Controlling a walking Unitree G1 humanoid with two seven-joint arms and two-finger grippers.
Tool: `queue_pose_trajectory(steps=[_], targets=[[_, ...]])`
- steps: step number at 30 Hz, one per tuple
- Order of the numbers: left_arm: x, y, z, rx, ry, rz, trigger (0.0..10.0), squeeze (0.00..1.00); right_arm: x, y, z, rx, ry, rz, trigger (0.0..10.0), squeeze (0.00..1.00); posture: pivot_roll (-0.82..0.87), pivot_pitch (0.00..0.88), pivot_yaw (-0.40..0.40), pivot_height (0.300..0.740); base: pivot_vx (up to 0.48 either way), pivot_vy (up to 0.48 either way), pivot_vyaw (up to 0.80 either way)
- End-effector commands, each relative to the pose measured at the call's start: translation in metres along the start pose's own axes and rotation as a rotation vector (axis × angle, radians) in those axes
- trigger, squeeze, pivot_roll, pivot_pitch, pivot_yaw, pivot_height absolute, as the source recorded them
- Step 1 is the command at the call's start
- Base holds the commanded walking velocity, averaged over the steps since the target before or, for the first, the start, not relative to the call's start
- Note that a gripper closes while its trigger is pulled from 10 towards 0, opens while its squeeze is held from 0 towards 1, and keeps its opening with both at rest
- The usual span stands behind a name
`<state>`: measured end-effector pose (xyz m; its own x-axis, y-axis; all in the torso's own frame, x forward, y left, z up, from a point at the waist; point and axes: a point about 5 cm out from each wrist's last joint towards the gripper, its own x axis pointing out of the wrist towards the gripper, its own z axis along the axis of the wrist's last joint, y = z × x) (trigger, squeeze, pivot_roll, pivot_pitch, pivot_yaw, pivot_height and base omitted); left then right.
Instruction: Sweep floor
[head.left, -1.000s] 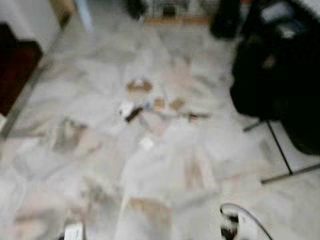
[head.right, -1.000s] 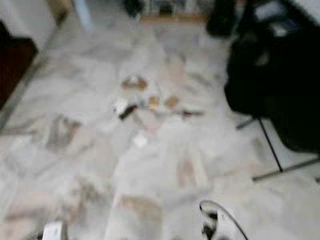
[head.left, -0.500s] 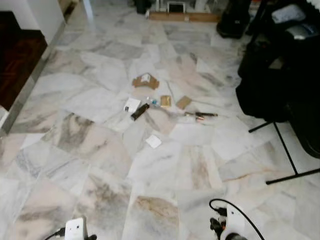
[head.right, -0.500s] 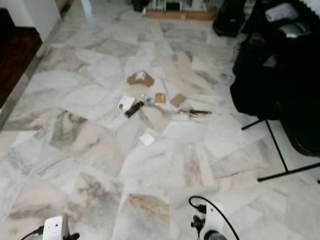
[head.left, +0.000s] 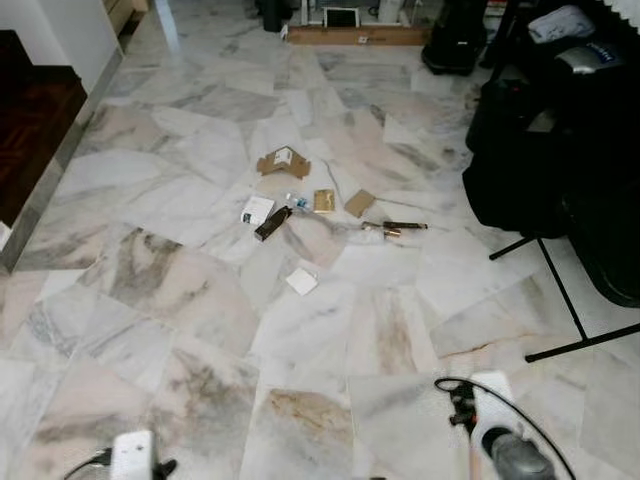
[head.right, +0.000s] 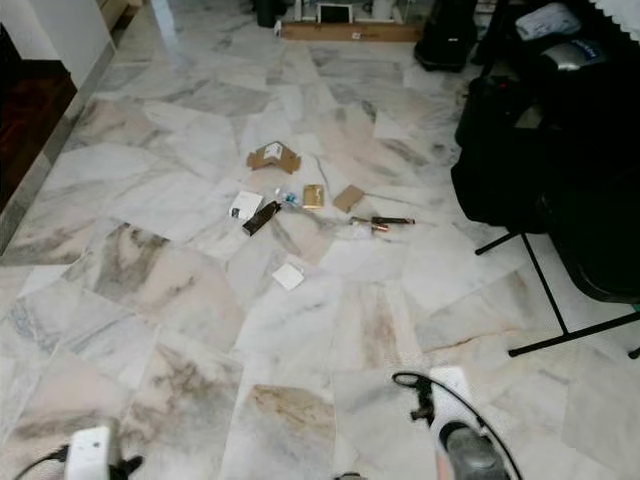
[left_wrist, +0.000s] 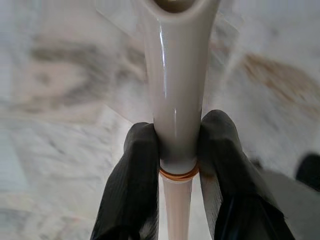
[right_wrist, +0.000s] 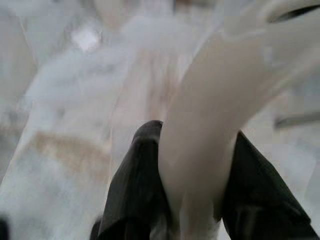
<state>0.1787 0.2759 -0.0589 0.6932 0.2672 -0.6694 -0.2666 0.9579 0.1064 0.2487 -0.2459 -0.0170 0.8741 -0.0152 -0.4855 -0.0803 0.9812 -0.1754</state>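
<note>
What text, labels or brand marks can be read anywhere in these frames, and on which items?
None can be read.
White card: dark marks, too small to read.
Folded cardboard piece: white label, too blurred to read.
Black bag: pale marking, illegible.

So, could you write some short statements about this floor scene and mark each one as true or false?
1. The left gripper is shut on a cream plastic handle. True.
2. The right gripper hangs open, holding nothing. False: it is shut on a pale curved handle.
3. The scattered litter lies on a white marble floor. True.
4. The small white paper square lies beyond the folded brown cardboard piece. False: it lies nearer to the robot.
5. The black chair stands on the robot's left. False: on its right.
</note>
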Motion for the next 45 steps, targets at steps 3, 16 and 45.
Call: queue_pose_trajectory(steps=[3,16,45], targets=[[0.004,0.024,0.051,0.002,-0.229,0.061,10.0,0.0,-0.001,-0.006,0.06,-0.033,-0.314,-0.006,10.0,0.0,-0.12,0.172,-0.028,0.74,0.0,0.0,0.0],[-0.061,-0.034,0.215,0.05,-0.912,-0.05,10.0,0.0,-0.048,0.027,0.183,-0.094,-0.778,-0.051,10.0,0.0,-0.13,0.159,-0.033,0.74,0.0,0.0,0.0],[-0.076,-0.063,0.21,-0.034,-0.873,-0.126,10.0,0.0,-0.018,0.026,0.156,0.209,-0.615,-0.194,10.0,0.0,-0.13,0.198,-0.018,0.74,0.0,0.0,0.0]])
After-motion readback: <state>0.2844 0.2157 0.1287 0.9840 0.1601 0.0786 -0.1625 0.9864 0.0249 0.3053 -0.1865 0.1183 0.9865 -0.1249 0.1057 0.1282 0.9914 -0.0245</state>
